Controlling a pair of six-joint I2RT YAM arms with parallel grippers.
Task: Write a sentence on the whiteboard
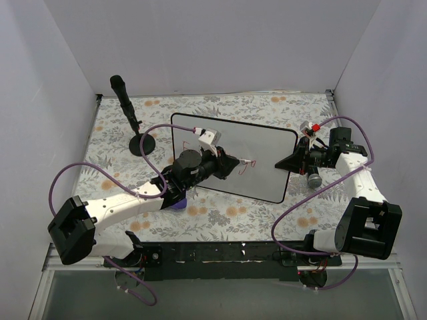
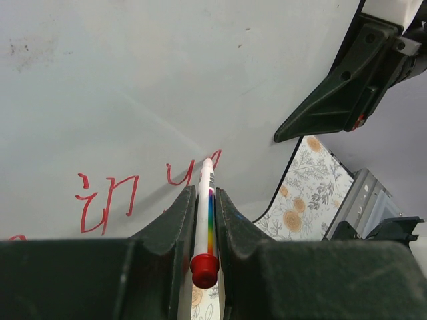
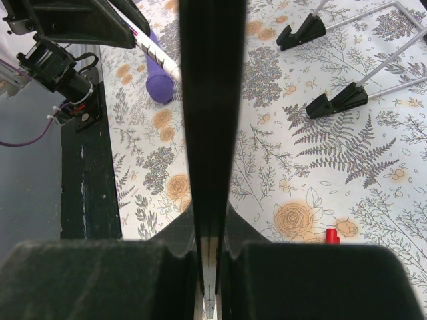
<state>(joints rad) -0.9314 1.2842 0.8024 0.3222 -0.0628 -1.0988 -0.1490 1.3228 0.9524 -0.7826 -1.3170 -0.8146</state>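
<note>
The whiteboard (image 1: 260, 150) lies tilted across the middle of the floral cloth. My left gripper (image 1: 229, 164) is shut on a white marker pen (image 2: 205, 213) with a rainbow stripe and a red end. The pen's tip touches the board (image 2: 167, 73) beside red lettering. The sentence (image 2: 107, 200) shows as a few red strokes, partly hidden by my fingers; faint red marks also show in the top view (image 1: 248, 167). My right gripper (image 1: 292, 162) is shut on the board's right edge, seen edge-on as a black strip (image 3: 212, 100) between its fingers (image 3: 167, 247).
A black handle on a round base (image 1: 141, 141) stands at the back left. A purple object (image 3: 159, 83) lies under the left arm. A small red cap (image 3: 331, 235) and two black feet on wire rods (image 3: 337, 101) rest on the cloth. White walls enclose the table.
</note>
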